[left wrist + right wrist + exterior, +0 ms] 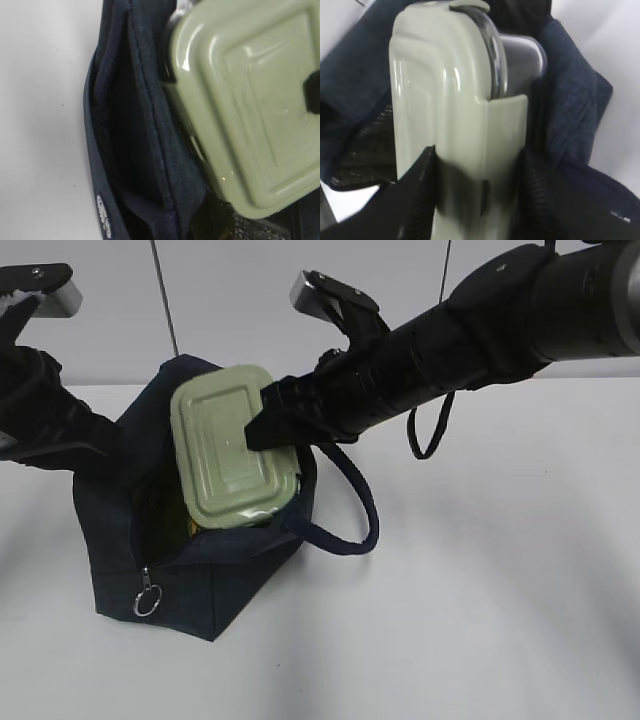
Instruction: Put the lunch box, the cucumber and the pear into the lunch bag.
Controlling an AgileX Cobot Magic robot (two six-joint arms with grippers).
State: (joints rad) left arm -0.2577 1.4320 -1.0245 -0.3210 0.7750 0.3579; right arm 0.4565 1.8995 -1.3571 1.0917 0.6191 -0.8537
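Note:
The lunch box (225, 445), with its sage-green lid, stands tilted on edge in the open mouth of the navy lunch bag (190, 580), its lower part inside. My right gripper (270, 420) is shut on the box's right edge. In the right wrist view the gripper (477, 152) clamps the box (445, 100) between both black fingers, with the bag (575, 100) around it. My left gripper (85, 445) is at the bag's left rim and holds it; its fingertips are hidden. The left wrist view shows the bag's rim fold (135, 125) beside the box (250, 100). The cucumber and pear are hidden.
The bag's zipper ring pull (148, 600) hangs at its front corner. Its looped handle (360, 510) droops to the right onto the white table (480, 620). A loose black cable (430, 435) hangs under my right arm.

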